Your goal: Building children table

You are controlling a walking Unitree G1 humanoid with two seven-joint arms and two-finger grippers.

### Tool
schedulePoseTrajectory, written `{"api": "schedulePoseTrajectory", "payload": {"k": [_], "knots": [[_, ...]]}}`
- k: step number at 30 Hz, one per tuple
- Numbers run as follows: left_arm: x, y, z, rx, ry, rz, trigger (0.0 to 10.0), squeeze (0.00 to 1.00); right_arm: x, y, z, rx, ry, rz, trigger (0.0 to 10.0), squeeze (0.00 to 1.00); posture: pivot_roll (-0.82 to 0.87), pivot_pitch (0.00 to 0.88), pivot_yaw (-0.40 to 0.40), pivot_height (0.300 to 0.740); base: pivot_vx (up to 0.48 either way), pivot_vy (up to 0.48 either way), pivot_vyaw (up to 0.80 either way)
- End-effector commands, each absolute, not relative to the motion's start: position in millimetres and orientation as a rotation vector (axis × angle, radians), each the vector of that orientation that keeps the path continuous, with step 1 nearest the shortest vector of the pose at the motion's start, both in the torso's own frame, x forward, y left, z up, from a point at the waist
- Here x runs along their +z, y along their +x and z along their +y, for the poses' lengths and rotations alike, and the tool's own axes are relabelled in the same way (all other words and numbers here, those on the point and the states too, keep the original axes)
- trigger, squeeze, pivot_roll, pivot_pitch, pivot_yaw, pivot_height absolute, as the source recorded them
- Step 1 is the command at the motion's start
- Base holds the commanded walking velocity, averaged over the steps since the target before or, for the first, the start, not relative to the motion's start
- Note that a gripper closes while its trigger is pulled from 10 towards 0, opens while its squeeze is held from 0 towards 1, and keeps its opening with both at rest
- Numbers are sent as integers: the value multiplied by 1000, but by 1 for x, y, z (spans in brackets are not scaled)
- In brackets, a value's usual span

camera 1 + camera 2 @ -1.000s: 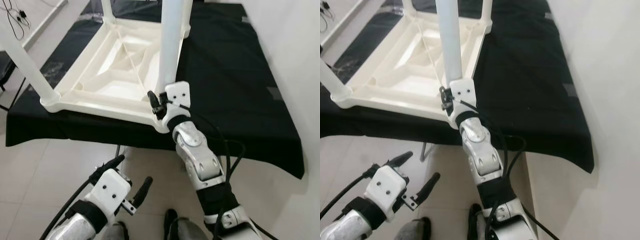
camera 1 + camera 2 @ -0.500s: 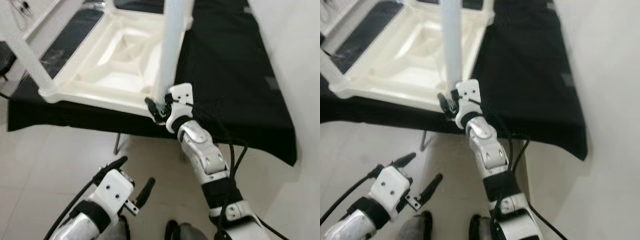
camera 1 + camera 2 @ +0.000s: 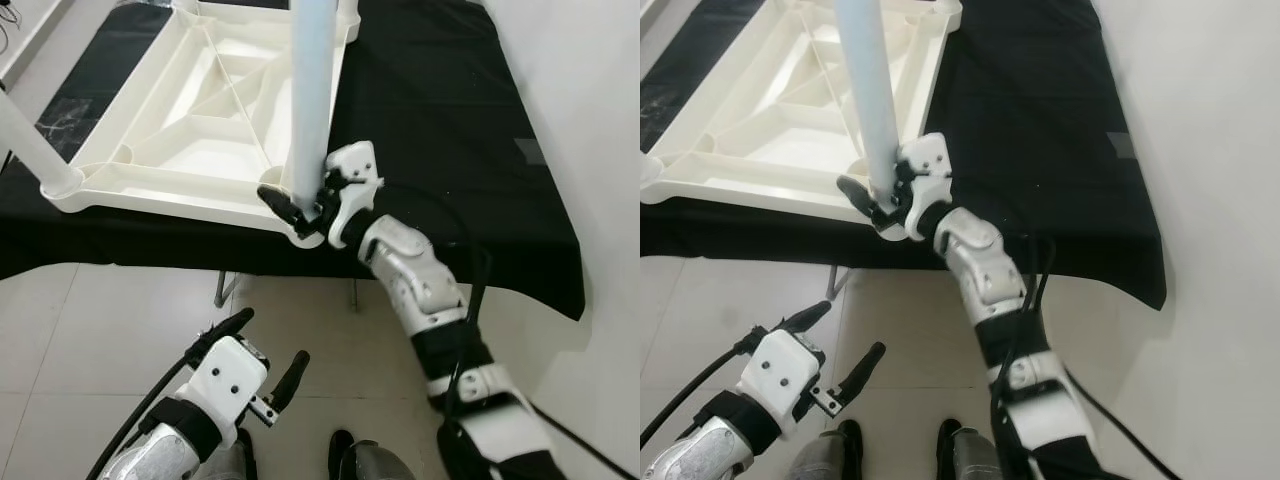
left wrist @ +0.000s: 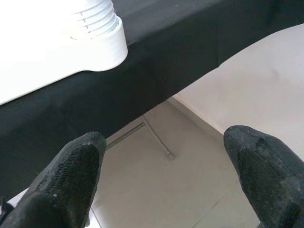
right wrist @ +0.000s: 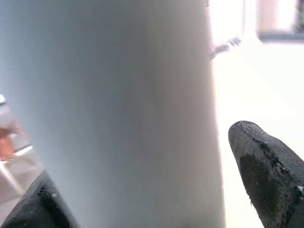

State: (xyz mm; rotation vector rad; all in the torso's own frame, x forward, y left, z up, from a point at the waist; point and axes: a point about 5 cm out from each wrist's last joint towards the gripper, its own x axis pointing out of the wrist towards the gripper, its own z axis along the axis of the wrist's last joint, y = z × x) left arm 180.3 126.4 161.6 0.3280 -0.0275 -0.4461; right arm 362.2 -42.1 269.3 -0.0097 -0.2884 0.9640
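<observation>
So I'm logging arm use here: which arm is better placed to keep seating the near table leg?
The right. The right gripper already has its jaws around the white leg at the upturned tabletop corner. The left gripper hangs open, low over the floor, short of the black-covered table.

The near leg (image 3: 308, 100) runs off the top edge of both eye views, its upper end unseen; in the right wrist view it is a blurred pale mass, and whether the fingers (image 5: 266, 180) touch it cannot be told; the tabletop (image 3: 190, 130) is cut off at the top; its left leg (image 3: 25, 140) leaves the left edge; the cloth (image 3: 450, 150) hides most of the stand beneath.
</observation>
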Motion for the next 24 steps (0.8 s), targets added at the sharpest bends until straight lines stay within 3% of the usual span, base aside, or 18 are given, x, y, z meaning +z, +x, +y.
{"api": "schedulePoseTrajectory", "payload": {"k": [1, 5, 6, 7, 8, 19, 22, 24], "knots": [[158, 177, 124, -448, 320, -10, 10000, 0, 270, 359, -37, 1100, -32, -302, 10000, 0, 214, 333, -99, 740, 0, 0, 0], [158, 176, 124, -441, 319, -12, 10000, 0, 277, 359, -36, 1265, -131, -298, 10000, 0, 221, 333, -104, 740, 0, 0, 0], [158, 176, 124, -440, 320, -12, 10000, 0, 277, 360, -35, 1278, -141, -292, 9098, 0, 221, 333, -104, 740, 0, 0, 0], [159, 176, 125, -438, 320, -12, 10000, 0, 277, 360, -35, 1301, -143, -283, 9098, 0, 221, 333, -104, 740, 0, 0, 0], [159, 176, 125, -437, 320, -12, 10000, 0, 277, 361, -34, 1315, -157, -275, 157, 0, 226, 335, -106, 740, 0, 0, 0], [160, 175, 125, -428, 321, -17, 10000, 0, 274, 371, -37, 1364, -188, -216, 0, 0, 224, 338, -110, 740, 0, 0, 0], [159, 176, 124, -430, 322, -17, 10000, 0, 270, 375, -40, 1336, -195, -189, 0, 0, 214, 337, -108, 740, 0, 0, 0], [159, 176, 123, -436, 319, -18, 10000, 0, 256, 381, -46, 1171, -170, -137, 0, 0, 193, 336, -109, 740, 0, 0, 0]]}}
